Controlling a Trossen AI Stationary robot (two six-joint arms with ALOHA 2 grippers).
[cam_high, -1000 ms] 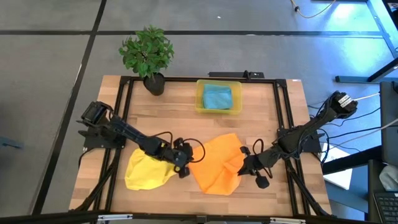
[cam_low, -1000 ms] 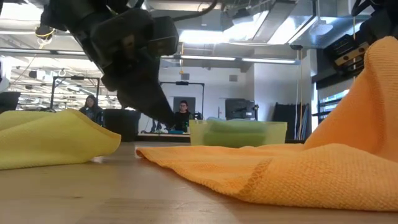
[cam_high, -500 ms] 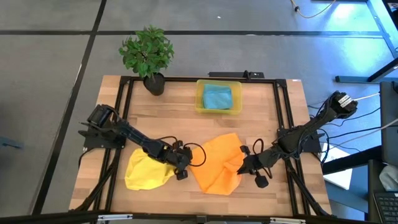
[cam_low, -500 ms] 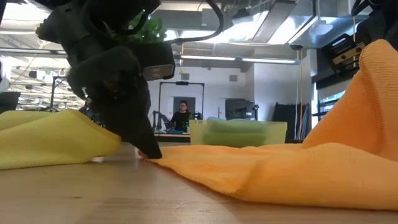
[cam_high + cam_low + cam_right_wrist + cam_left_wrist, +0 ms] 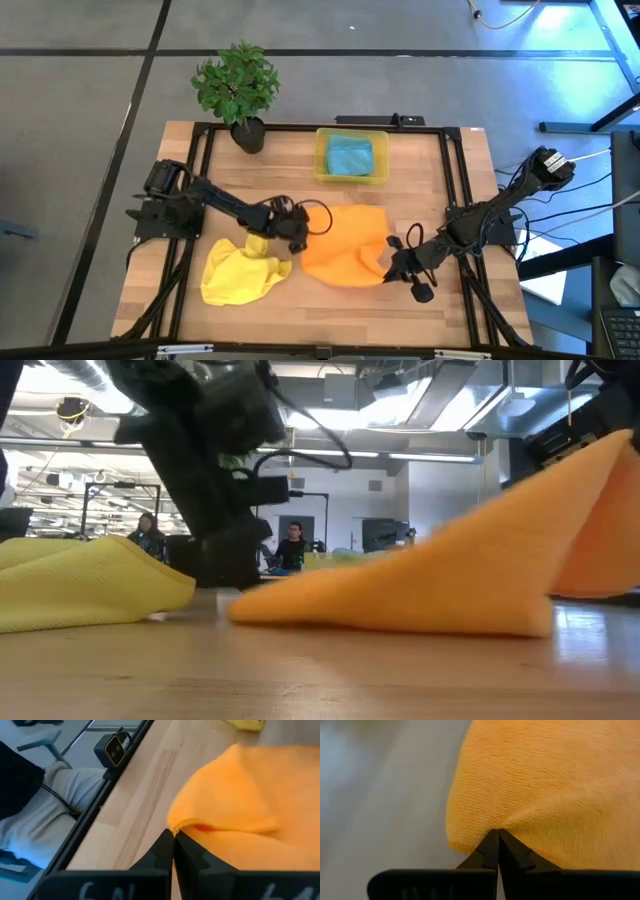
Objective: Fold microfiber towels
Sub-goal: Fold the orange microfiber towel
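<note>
From above, the orange towel (image 5: 345,255) lies mid-tabletop, its long axis running across the table from the left gripper (image 5: 297,231) to the right gripper (image 5: 395,267). Left pinches the towel's left corner, right its lower right corner; the yellow towel (image 5: 240,273) lies crumpled just beside it on the left, near the front edge. A blue towel (image 5: 349,156) sits in the yellow bin (image 5: 322,160) at the back, beside a potted plant (image 5: 238,88). Bare tabletop (image 5: 290,190) lies open between bin and orange towel.

Down at table level, the orange towel (image 5: 430,585) rises as a slope, low at the left arm, high toward the picture's right (a person (image 5: 292,546) sits far behind in the room). The yellow towel (image 5: 85,582) rests in a loose heap.

Left wrist camera: jaws pressed together on the orange towel's (image 5: 545,785) edge.

Right wrist camera: jaws likewise clamped tight on a hemmed corner of the orange towel (image 5: 250,800), near the table's frame edge.
</note>
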